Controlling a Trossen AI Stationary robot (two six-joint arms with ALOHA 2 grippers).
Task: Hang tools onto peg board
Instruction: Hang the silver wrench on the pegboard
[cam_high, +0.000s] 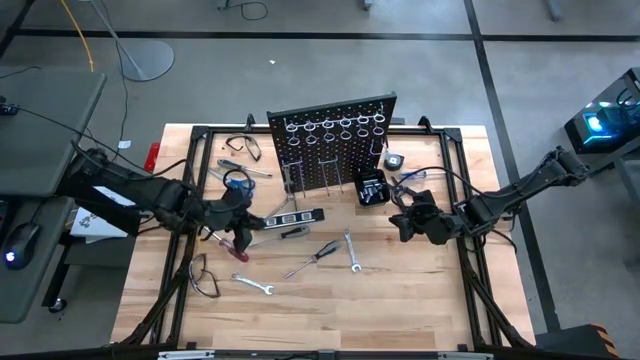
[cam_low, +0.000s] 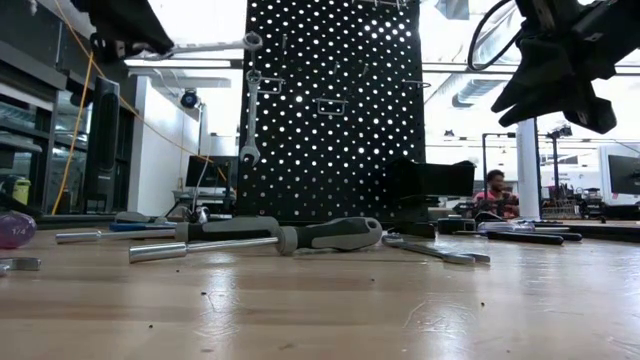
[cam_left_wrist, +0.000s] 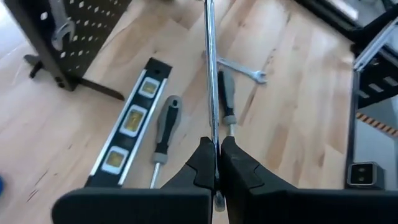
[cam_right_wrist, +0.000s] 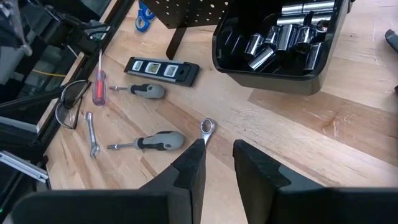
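Left claw (cam_left_wrist: 216, 163) pinched fully shut on a thin silver wrench (cam_left_wrist: 211, 68); the left wrist view shows the shaft running straight out from between the fingers. Low view shows that wrench (cam_low: 215, 46) held level in the air, ring end near the peg board (cam_low: 340, 100). High view hides the grip, only shows the left claw (cam_high: 240, 212) left of the board's foot, over the level (cam_high: 285, 217).

Right claw (cam_right_wrist: 217, 163) hovers over the counter (cam_right_wrist: 348, 124), fingers a small gap apart, nothing between them. High view puts it (cam_high: 404, 222) right of the board, just in front of the black socket box (cam_high: 370, 187). Right wrist view shows chrome sockets inside the box (cam_right_wrist: 280, 59).

On the counter: two grey-handled screwdrivers (cam_right_wrist: 163, 141), a red-handled screwdriver (cam_right_wrist: 98, 87), a wrench (cam_right_wrist: 93, 134) near the safety glasses (cam_right_wrist: 71, 102), another wrench (cam_right_wrist: 206, 128) just ahead of the right fingertips. Low view shows one wrench (cam_low: 250, 115) hanging on the board. Blue-handled scissors (cam_high: 237, 181) lie left of the board in the high view.
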